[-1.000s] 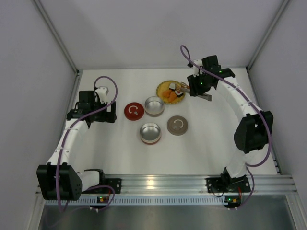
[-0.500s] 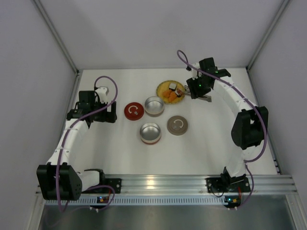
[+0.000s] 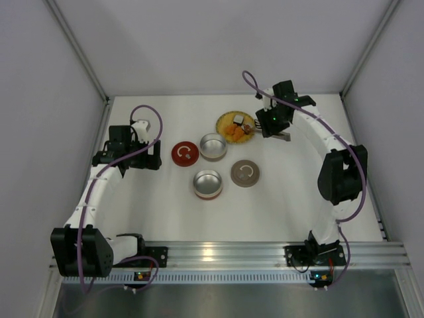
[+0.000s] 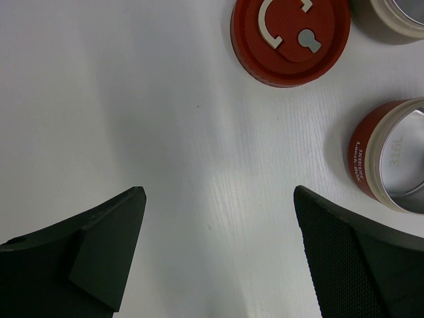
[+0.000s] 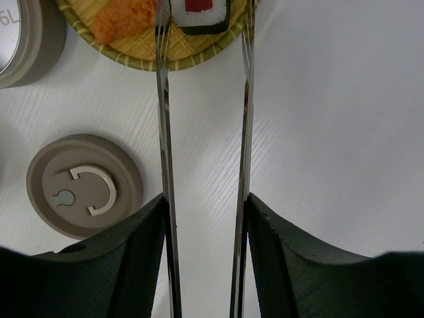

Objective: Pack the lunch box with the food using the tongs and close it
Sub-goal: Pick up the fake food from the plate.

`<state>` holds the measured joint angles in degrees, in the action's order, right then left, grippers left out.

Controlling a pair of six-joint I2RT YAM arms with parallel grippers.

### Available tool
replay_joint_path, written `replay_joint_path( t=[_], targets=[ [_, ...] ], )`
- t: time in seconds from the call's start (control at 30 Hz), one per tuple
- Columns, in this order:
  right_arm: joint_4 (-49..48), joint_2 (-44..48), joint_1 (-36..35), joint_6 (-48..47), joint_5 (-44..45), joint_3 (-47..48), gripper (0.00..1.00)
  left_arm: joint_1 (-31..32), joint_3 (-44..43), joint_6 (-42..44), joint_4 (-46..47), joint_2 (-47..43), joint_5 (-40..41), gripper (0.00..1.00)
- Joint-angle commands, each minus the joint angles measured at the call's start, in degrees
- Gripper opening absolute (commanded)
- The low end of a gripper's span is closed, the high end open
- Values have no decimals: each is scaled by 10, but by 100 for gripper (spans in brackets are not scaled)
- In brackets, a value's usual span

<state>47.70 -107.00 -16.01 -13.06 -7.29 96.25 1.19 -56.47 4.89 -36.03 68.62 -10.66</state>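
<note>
r gripper (image 3: 273,123) (image 5: 207,205): closed on tongs (image 5: 163,132), one finger pressed vs outer side of each arm; arms part-squeezed, a gap between them, running near parallel up the wrist view. tong tips over far-right plate (image 3: 222,120) (image 5: 139,61), one arm each side of roll (image 5: 199,14) (white, red top, black edge); l arm of tongs at roll's edge, contact can't tell; tips cut off by frame top. orange chunk (image 3: 233,133) (image 5: 126,16): on plate, just left of tongs. white/black cube (image 3: 237,120): on plate, far side. l gripper (image 3: 130,156) (image 4: 218,195): jaws fully apart, holds nothing, above bare table (image 3: 165,212) at left, just left of red lid. red lid (image 3: 185,154) (image 4: 290,40): flat on table, pale c-shaped ring tab up. beige tin (image 3: 212,146) (image 5: 20,40): open, upright, betw red lid and plate, no food seen inside. red tin (image 3: 207,183) (image 4: 391,156): open, upright, nearer the bases, inside shiny; no food seen in it. taupe lid (image 3: 245,173) (image 5: 84,185): flat on table, right of red tin, near side of plate, apart from both tins.
</note>
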Motion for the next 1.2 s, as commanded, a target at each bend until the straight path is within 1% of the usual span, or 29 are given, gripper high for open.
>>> replay_joint_path(
  t=[0.0, 0.67, 0.9, 1.0, 1.17],
  targets=[
    [-1, -2, -15, -5, 0, 33, 49, 1, 4, 7, 11, -8, -4, 98],
    [-22, -37, -27, -8, 53, 47, 48, 1, 5, 9, 18, 2, -2, 98],
    [-25, -33, -46, -21, 73, 45, 46, 1, 5, 11, 19, 4, 3, 98],
    [-25, -29, -46, -28, 94, 40, 46, 1, 6, 12, 18, 3, 5, 98],
    [-25, -12, -44, -34, 95, 21, 45, 1, 9, 14, 18, -1, 5, 98]
  ],
)
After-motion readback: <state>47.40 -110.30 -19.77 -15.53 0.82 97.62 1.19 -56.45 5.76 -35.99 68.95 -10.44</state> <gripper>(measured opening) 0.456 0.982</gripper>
